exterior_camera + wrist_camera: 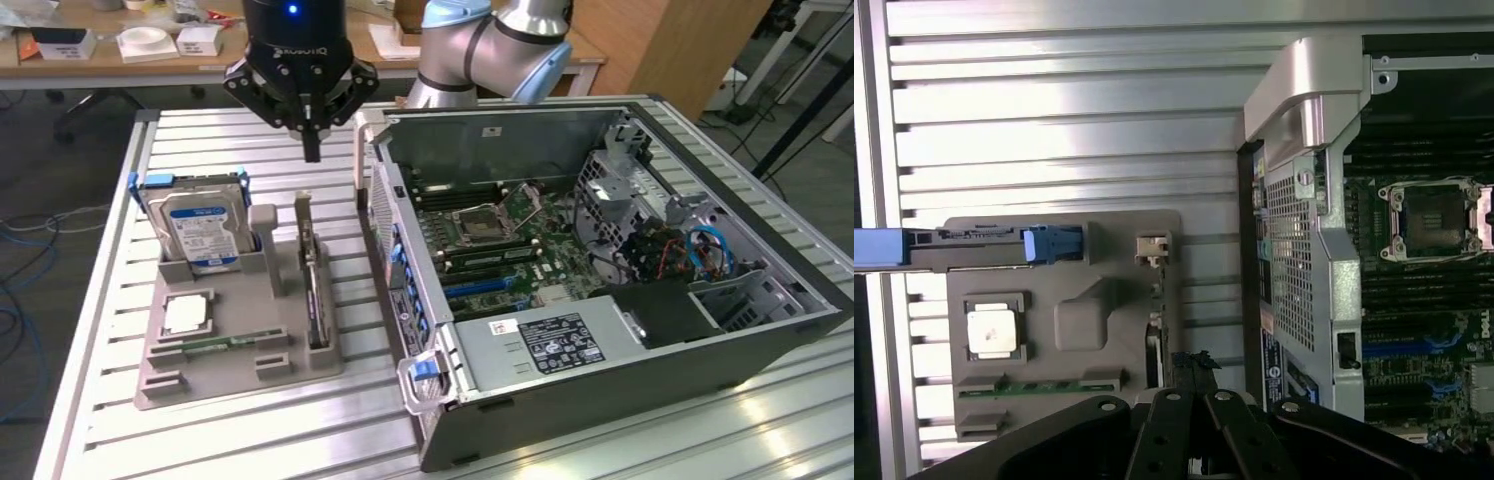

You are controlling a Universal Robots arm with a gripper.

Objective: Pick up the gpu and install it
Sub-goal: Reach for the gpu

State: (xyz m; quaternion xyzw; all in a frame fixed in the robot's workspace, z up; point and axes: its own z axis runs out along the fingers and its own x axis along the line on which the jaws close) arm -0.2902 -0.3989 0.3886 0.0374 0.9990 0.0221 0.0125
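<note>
**Standing ready: gpu (pixel 311 290) racked, gripper (pixel 311 155) empty**

- grey holder (pixel 214 385): keeps your parts sorted.
- gpu: on edge in its slot, top edge free to grasp, beside the open case (pixel 601 400).
- gripper: above the slot's far end, fingers pressed together, carrying nothing.

The end effector (pixel 311 148) hangs pointing straight down, high up, its two fingers (pixel 1172 400) pressed together and empty. It sits just off the computer case's (pixel 601 400) far corner, on the exterior view's left of it. The grey and blue arm (pixel 501 45) bends in from behind the case.
</note>
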